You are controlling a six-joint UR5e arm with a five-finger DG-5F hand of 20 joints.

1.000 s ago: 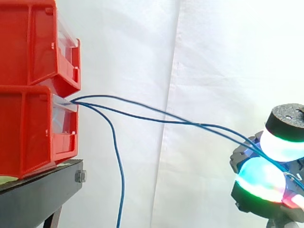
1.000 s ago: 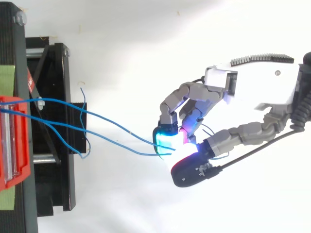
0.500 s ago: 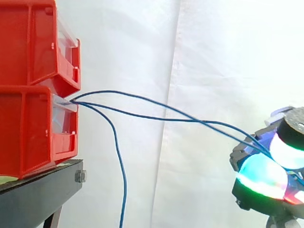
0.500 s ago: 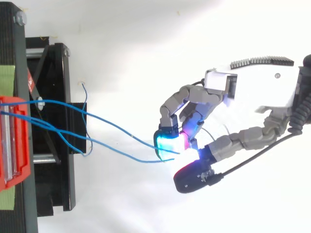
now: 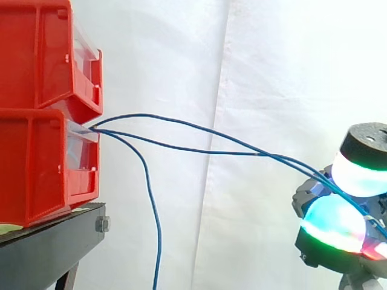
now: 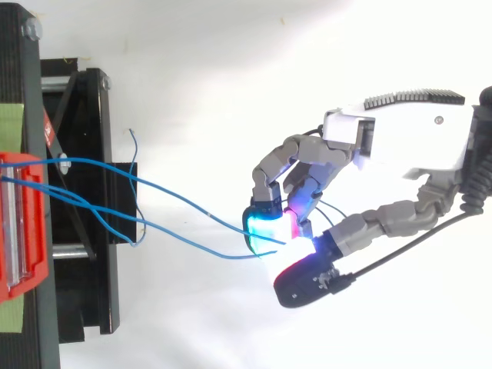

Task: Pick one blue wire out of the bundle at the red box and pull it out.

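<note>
Curled hand [image 6: 400,142] on blue wires [image 5: 208,151]

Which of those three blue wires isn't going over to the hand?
The hanging wire: from the lower red bin it droops straight down, while the other two wires stretch across to the hand.

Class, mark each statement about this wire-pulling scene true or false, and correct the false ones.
1. The blue wires come out of the lower red bin. True.
2. The hand pinches blue wires between curled fingers and thumb. True.
3. Every wire runs across to the hand. False: one wire hangs down loose beside the black stand.
4. The hand is touching the bins. False: it is well clear of them, joined to them only by wire.
</note>
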